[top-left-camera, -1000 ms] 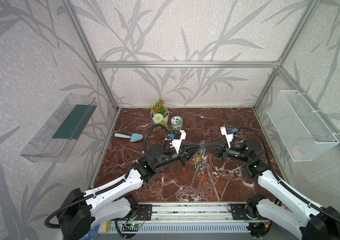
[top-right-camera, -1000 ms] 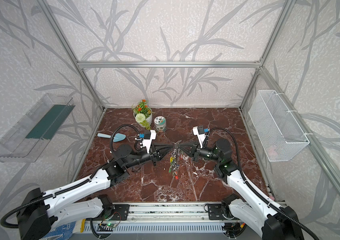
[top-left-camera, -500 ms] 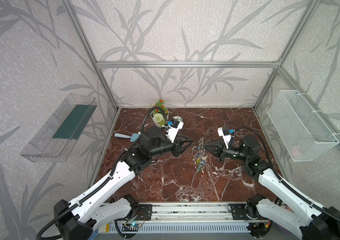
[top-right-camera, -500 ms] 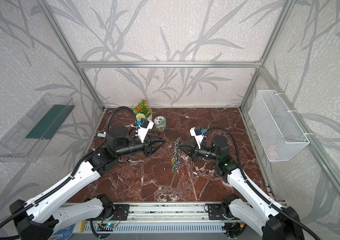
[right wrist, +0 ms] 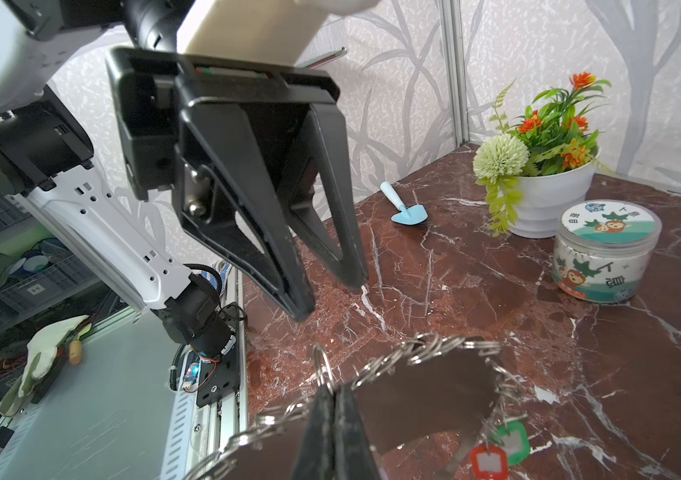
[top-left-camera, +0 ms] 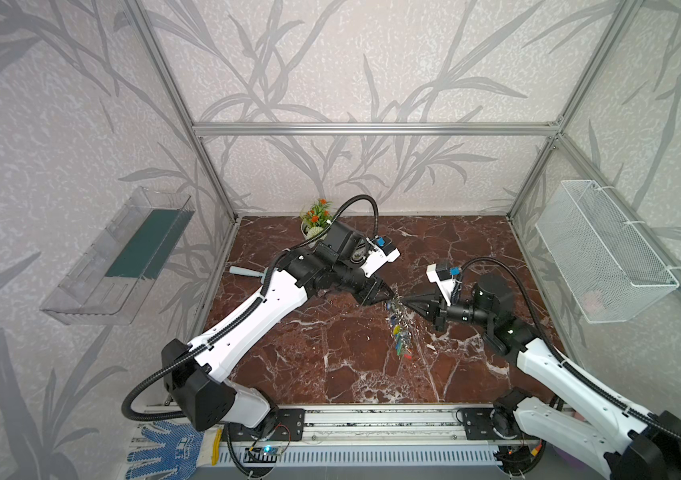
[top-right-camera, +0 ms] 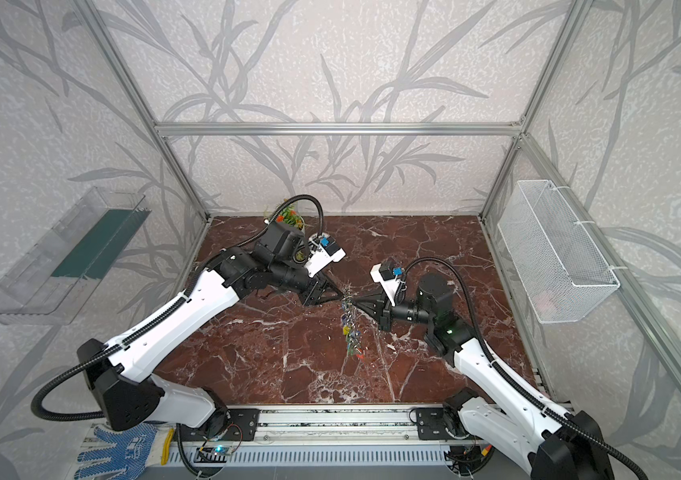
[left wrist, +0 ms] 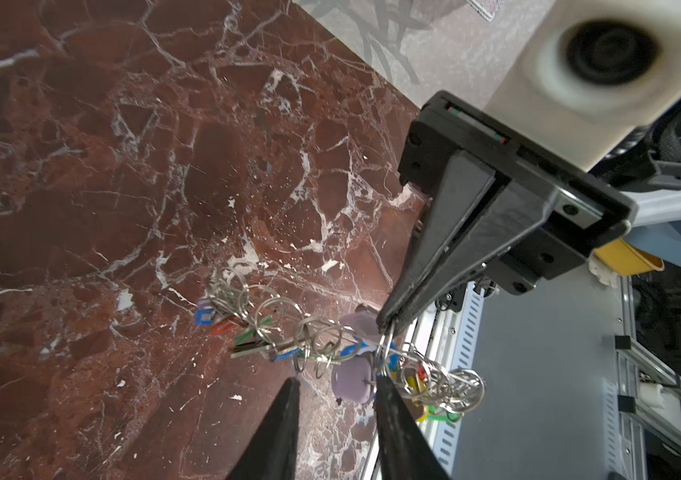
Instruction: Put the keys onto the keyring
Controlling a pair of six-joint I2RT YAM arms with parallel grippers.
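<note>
The keyring (top-left-camera: 399, 332) is held mid-frame by the closed right gripper (top-left-camera: 408, 300), long axis hanging down-frame, the keys (left wrist: 351, 382) among its tags; the left gripper (top-left-camera: 388, 293) is part-open, empty, just beside it; plant pot (top-left-camera: 313, 224) well apart up-frame.

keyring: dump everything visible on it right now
The keyring is a flat, dull grey metal plate. Its edge is lined with many small split rings carrying plastic tags in red, green, blue, yellow and lilac. It dangles as a long loose cluster from the right tool, which is shut on its ringed edge. The open left tool sits right beside the lilac tags; whether it touches them can't be told.
</note>
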